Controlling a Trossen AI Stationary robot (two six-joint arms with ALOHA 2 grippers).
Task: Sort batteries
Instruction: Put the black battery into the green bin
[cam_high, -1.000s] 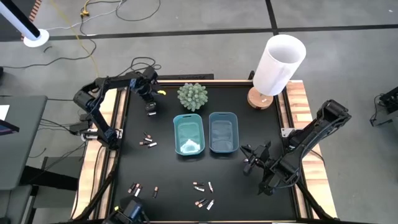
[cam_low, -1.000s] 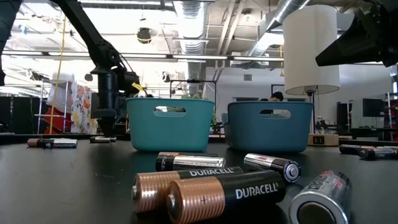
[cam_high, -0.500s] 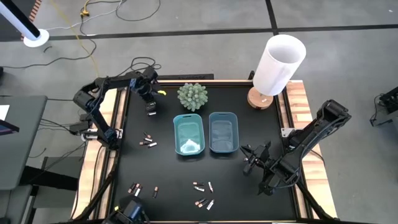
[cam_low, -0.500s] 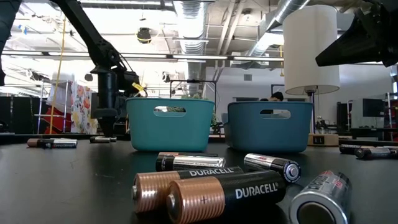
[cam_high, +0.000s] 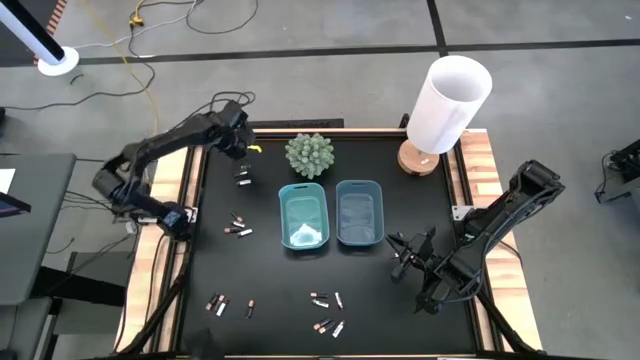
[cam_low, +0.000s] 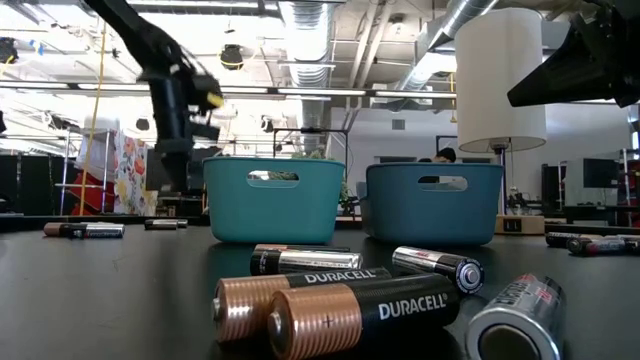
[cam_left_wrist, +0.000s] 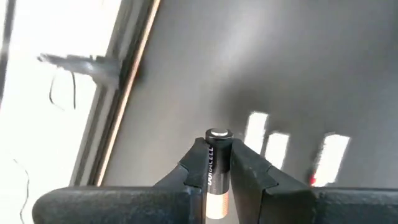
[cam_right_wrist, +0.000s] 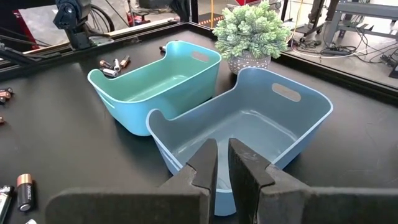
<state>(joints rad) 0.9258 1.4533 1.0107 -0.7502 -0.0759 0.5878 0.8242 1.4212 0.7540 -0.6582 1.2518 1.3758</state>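
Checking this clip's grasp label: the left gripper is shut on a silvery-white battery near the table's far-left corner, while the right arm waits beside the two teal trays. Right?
Not quite. The left gripper is shut on a black cylindrical battery with a copper end, not a silvery-white one; the left wrist view shows it. The rest stands: the right gripper waits beside the two blue-teal plastic trays.

"DURACELL" reads in white along the black body of the copper-ended battery (cam_low: 350, 312) lying nearest on the table, and the same brand name runs lengthwise down the battery (cam_left_wrist: 215, 168) pinched between the left gripper's (cam_left_wrist: 217, 160) fingers, only partly legible there.
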